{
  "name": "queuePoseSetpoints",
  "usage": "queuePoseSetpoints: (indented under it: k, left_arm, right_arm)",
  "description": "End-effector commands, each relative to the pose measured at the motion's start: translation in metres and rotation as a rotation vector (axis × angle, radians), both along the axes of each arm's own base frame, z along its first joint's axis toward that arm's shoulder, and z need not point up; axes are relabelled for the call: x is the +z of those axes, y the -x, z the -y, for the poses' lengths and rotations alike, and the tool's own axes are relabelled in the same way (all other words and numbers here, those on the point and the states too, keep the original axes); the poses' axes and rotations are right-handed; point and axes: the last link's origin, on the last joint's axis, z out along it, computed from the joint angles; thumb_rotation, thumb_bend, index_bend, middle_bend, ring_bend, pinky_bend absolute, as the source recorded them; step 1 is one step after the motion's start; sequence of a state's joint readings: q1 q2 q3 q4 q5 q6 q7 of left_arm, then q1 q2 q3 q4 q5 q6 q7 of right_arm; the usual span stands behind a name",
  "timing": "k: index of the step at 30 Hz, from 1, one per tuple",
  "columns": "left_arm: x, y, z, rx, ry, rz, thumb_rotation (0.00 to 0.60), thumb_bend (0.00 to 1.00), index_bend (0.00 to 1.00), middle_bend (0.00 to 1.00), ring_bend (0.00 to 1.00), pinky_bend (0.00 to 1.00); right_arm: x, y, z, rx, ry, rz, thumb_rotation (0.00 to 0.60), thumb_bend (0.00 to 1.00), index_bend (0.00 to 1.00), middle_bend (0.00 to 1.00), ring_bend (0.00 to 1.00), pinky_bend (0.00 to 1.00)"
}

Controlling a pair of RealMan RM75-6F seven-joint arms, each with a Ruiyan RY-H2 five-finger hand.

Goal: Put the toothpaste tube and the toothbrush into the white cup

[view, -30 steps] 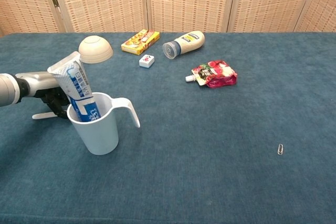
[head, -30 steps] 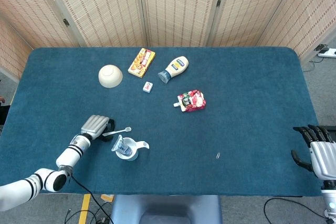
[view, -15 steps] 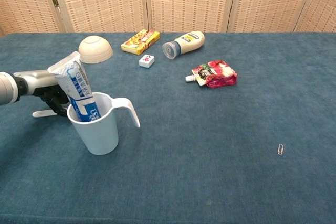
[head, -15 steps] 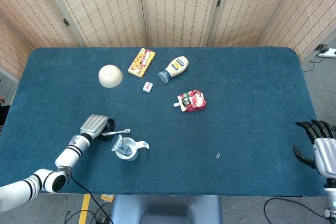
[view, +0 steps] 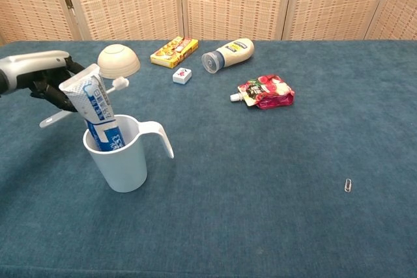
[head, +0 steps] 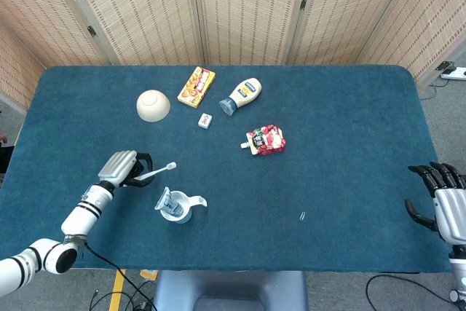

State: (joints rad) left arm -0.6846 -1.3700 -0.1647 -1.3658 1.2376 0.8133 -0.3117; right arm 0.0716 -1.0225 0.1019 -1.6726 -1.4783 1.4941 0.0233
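Observation:
The white cup (view: 128, 155) (head: 178, 207) stands near the table's front left, handle to the right. A blue-and-white toothpaste tube (view: 96, 108) (head: 170, 204) sticks up out of it. My left hand (view: 39, 78) (head: 122, 167) holds a white toothbrush (head: 154, 172) (view: 119, 83) in the air, above and left of the cup, brush head toward the right. The brush handle passes behind the tube in the chest view. My right hand (head: 445, 200) hangs at the table's right edge, fingers apart, holding nothing; only the head view shows it.
Far side of the table: an upturned cream bowl (head: 153, 105), a yellow snack box (head: 196, 86), a small white block (head: 205, 120), a lying mayonnaise bottle (head: 241, 96). A red pouch (head: 266, 139) lies mid-table. A paperclip (head: 302, 215) lies near the front right.
My left hand has lifted the toothbrush off the table and risen, moving slightly back from the cup. The right hand shifted slightly at the table's edge.

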Motion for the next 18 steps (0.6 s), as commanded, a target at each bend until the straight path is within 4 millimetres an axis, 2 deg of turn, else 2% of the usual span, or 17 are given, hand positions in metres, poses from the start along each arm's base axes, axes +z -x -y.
queuePoseSetpoints:
  k: [1,4,9,15,18]
  left_arm:
    - [0.038,-0.011,0.013,0.036,0.019,0.285,0.600,0.43,0.63,1.00,0.92,0.97]
    - [0.046,-0.017,0.020,0.029,0.066,0.384,0.600,0.43,0.63,1.00,0.91,0.97]
    - [0.049,-0.027,0.024,0.014,0.134,0.497,0.600,0.43,0.63,1.00,0.91,0.97]
    - [0.042,-0.037,0.024,0.031,0.225,0.633,0.600,0.43,0.62,1.00,0.90,0.97]
    - [0.032,-0.040,0.022,0.033,0.251,0.656,0.600,0.43,0.62,1.00,0.90,0.97]
  right_arm:
    - [0.000,-0.001,0.001,0.004,-0.003,-0.002,0.600,0.26,0.25,0.26,0.14,0.14]
    - [-0.002,-0.003,0.003,0.012,-0.008,-0.002,0.600,0.26,0.25,0.26,0.14,0.14]
    - [-0.003,-0.006,0.005,0.022,-0.016,-0.004,0.600,0.26,0.25,0.26,0.14,0.14]
    - [-0.002,-0.005,0.002,0.016,-0.011,-0.006,0.600,0.26,0.25,0.26,0.14,0.14]
    - [-0.001,-0.004,0.001,0.010,-0.008,-0.006,0.600,0.26,0.25,0.26,0.14,0.14]
